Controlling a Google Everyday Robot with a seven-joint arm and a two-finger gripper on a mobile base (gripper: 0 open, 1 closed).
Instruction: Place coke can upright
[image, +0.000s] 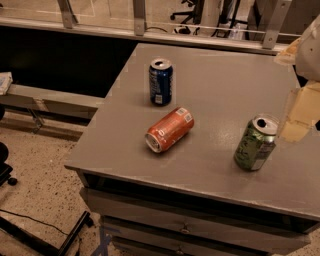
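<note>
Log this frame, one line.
coke can: lying on side, table middle | blue can: upright | green can: upright | gripper: right edge, clear of coke can

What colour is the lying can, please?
The coke can is red-orange, camera view; claw at right edge.

The coke can (170, 129) lay on its side near the middle of the counter (225, 75), with bare surface open to its left, front and right. The blue can (161, 81) stood upright near it on the far side, narrowing the room there. The green can (255, 143) stood well apart to the right, roughly between the coke can and the end effector (299, 115), which hung over the counter's right edge.
</note>
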